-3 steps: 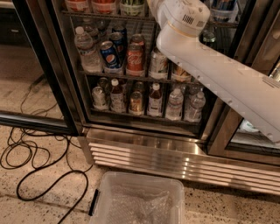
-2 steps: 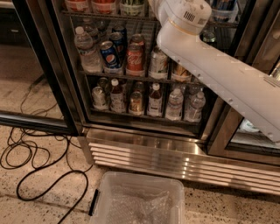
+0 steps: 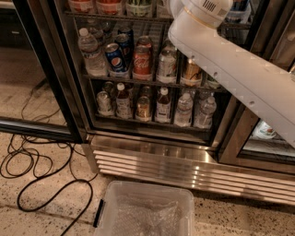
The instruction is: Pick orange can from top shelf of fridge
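The fridge (image 3: 152, 152) stands open before me, with wire racks and a ribbed steel base. The top shelf (image 3: 115, 16) runs along the top edge of the camera view. Only the bottoms of cans show on it: a pinkish one (image 3: 81, 4), an orange-red one (image 3: 109, 5) and a green one (image 3: 137, 6), and blue ones right of my arm. I cannot tell which is the orange can. My white arm (image 3: 230, 69) rises from the right in front of the racks, and its wrist (image 3: 203, 8) leaves the view at the top. The gripper is out of view.
The middle rack holds a water bottle (image 3: 87, 53), a Pepsi can (image 3: 115, 57), a Coca-Cola can (image 3: 142, 62) and a copper-brown can (image 3: 190, 73) half behind my arm. Bottles and cans fill the lower rack. A clear plastic bin (image 3: 147, 212) and black cables (image 3: 37, 170) lie on the floor.
My arm's wrist has moved a little up and to the right, further out of the top of the view. The fridge's contents have not moved.
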`<state>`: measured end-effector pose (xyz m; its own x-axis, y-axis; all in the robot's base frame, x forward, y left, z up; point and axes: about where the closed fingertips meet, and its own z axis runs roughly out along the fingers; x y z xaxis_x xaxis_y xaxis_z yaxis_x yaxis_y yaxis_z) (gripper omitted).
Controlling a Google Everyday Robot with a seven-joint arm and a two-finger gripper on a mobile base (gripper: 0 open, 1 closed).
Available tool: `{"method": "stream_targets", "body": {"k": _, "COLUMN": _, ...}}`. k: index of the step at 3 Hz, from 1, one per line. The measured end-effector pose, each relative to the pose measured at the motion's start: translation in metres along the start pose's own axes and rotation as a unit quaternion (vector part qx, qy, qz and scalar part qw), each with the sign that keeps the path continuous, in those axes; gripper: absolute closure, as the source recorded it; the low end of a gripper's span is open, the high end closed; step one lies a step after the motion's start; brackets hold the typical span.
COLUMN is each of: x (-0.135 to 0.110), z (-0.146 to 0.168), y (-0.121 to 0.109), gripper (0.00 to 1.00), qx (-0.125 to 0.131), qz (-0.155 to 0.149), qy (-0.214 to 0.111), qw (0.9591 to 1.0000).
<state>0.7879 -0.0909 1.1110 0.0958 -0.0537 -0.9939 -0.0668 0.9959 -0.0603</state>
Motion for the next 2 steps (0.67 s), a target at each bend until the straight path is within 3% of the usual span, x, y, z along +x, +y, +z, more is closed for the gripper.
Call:
{"method": "stream_targets", "body": {"k": 1, "x": -0.009, "z": -0.010, "y": 0.001, "gripper": 1.00, "qx": -0.009, "qz": 0.025, "qy": 0.014, "qw": 0.9996}}
{"method": "stream_targets", "body": {"k": 2, "x": -0.011, "z": -0.021, "y": -0.001, "gripper": 1.00, "qx": -0.012, "qz": 0.068, "qy": 0.031, "qw": 0.9971}}
